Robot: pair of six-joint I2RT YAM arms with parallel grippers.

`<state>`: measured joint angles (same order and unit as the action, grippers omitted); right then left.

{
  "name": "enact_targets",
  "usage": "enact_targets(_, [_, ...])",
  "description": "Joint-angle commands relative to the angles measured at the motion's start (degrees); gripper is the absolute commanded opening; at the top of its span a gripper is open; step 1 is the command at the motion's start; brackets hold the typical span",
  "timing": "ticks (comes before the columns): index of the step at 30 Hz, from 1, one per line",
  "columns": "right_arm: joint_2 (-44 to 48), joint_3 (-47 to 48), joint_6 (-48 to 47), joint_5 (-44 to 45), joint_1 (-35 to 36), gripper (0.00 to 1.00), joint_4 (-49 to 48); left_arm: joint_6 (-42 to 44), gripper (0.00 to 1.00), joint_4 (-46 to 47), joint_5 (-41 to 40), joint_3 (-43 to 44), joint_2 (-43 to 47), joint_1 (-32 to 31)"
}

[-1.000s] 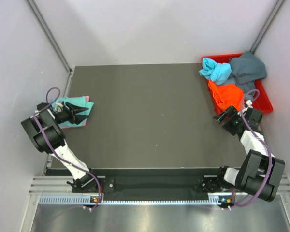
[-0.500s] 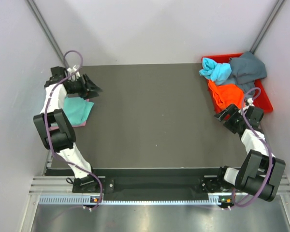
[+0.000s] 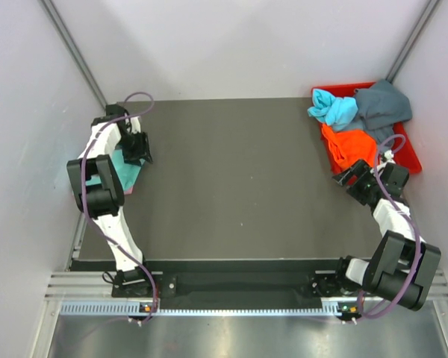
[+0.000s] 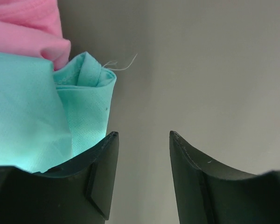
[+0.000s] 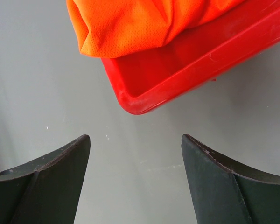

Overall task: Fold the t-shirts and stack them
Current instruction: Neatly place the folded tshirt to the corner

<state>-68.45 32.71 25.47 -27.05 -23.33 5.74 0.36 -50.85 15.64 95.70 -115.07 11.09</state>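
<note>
A folded teal t-shirt [image 4: 32, 121] lies on top of a pink t-shirt [image 4: 23, 28] at the left edge of the table [image 3: 239, 171], and that looks like the stack so far, two shirts deep. The left jaws hover just beside its corner, parted, with bare table showing between them and nothing gripped. One tip overlaps the teal fold in the wrist view, though I cannot tell whether it touches the cloth.

The rest wait in the red bin [image 5: 177, 79] at the far right corner: an orange t-shirt [image 5: 140, 23] hanging over the near rim, a light blue t-shirt [image 3: 332, 107] and a dark grey-blue t-shirt [image 3: 382, 104] behind it. The right jaws stand wide open and empty, just short of the bin's near corner.

The step in hand seems to be straightening the teal shirt on the stack, before fetching the next shirt — the orange one is nearest. Fetching it calls for reaching over the rim (not into it), pinching cloth only and dragging it clear.

The middle of the table is open for spreading and folding. The stack sits tight to the left wall, the bin tight to the right.
</note>
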Motion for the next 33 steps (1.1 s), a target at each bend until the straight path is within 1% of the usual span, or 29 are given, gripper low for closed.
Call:
enact_targets(1, [-0.46, 1.22, -0.51, -0.11, -1.01, 0.79, -2.57, 3.15, 0.52, -1.88, -6.32, 1.68, -1.29, -2.12])
enact_targets(5, [-0.81, 1.65, -0.25, -0.2, -1.01, 0.79, -2.75, 3.51, 0.52, -1.27, -8.07, 1.16, -2.44, -3.53])
enact_targets(9, [-1.34, 1.83, -0.16, -0.29, -1.1, 0.79, -3.1, 3.42, 0.52, -0.92, -12.73, 1.07, -3.58, -3.89])
enact_targets(10, [-1.69, 1.92, 0.01, -0.29, -1.19, 0.79, -3.27, 3.42, 0.52, -0.74, -14.91, 1.07, -3.76, -3.97])
enact_targets(11, [-1.69, 1.92, 0.01, -0.29, -1.19, 0.79, -3.45, 3.51, 0.52, -0.83, -15.11, 1.07, -3.85, -3.97])
enact_targets(13, [-2.22, 2.18, 0.19, -0.29, -1.19, 0.79, -3.71, 3.24, 0.52, -0.65, -18.88, 0.89, -4.11, -3.97])
enact_targets(19, [-2.83, 2.97, 0.28, -0.37, -1.1, 0.79, -3.89, 1.93, 0.53, -0.3, -19.68, 0.98, -4.11, -3.8])
enact_targets(22, [-2.84, 3.06, 0.1, -0.37, -1.1, 0.79, -3.89, 2.98, 0.52, -0.39, -17.75, 1.77, -4.03, -3.97])
enact_targets(23, [-2.75, 2.89, 0.01, -0.37, -1.1, 0.79, -3.72, 3.33, 0.52, -0.56, -15.92, 2.64, -3.94, -4.23])
enact_targets(24, [-2.49, 2.97, -0.07, -0.46, -1.1, 0.79, -3.63, 4.03, 0.52, -1.0, -11.99, 3.26, -3.85, -4.15])
enact_targets(26, [-2.13, 3.32, -0.25, -0.46, -1.1, 0.79, -3.1, 3.86, 0.52, -1.44, -8.28, 4.92, -2.71, -4.5])
enact_targets(27, [-1.61, 3.5, -0.34, -0.81, -1.19, 0.79, -2.75, 3.95, 0.52, -1.44, -3.04, 5.37, -1.14, -4.5])
enact_targets(30, [-0.64, 5.17, -1.65, -1.34, -1.1, 0.8, -1.79, 2.81, 0.55, -0.74, 3.94, 7.3, 2.2, -5.03])
enact_targets(32, [-0.38, 6.22, -3.58, -1.78, -1.1, 0.81, -1.26, 2.28, 0.55, -0.39, 4.49, 8.44, 3.61, -5.81])
enact_targets(33, [-0.46, 7.53, -4.72, -2.48, -1.01, 0.84, -0.82, 1.93, 0.56, 0.04, 4.14, 8.45, 5.1, -5.91])
